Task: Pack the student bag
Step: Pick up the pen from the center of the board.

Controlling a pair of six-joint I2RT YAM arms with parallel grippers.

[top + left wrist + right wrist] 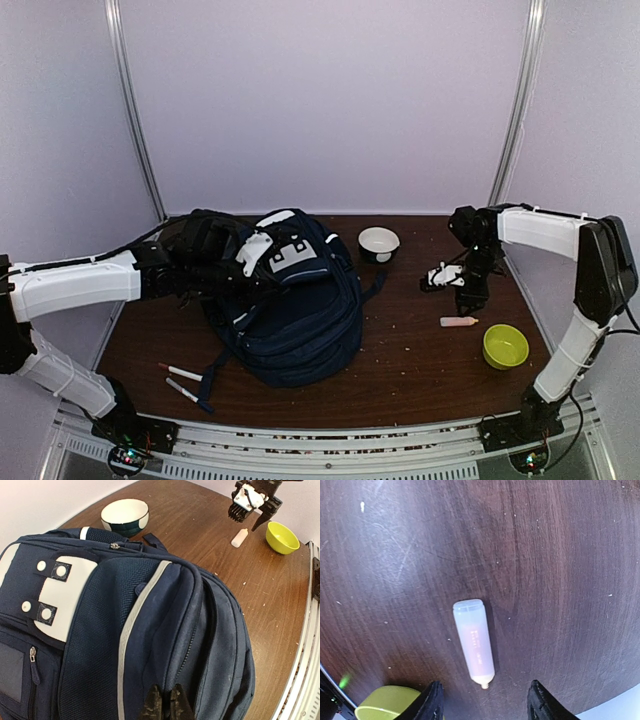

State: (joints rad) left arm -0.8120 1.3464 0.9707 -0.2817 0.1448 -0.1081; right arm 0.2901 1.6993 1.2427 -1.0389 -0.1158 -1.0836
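The student bag (295, 310), a big navy backpack with a pale stripe and white patches, lies left of centre on the table. My left gripper (165, 702) is shut, its tips pinching a fold of the bag (150, 610) beside a zipper; in the top view it (255, 283) sits at the bag's upper left side. My right gripper (487, 707) hangs open just above a small pale pink tube (474, 642) lying flat on the wood, with nothing between its fingers. The top view shows that gripper (462, 290) above the tube (459, 321).
A lime-green bowl (505, 345) stands near the tube, at the front right. A white bowl (378, 243) sits to the right of the bag, toward the back. Two pens (183, 372) lie at the front left by a bag strap. Walls enclose the table.
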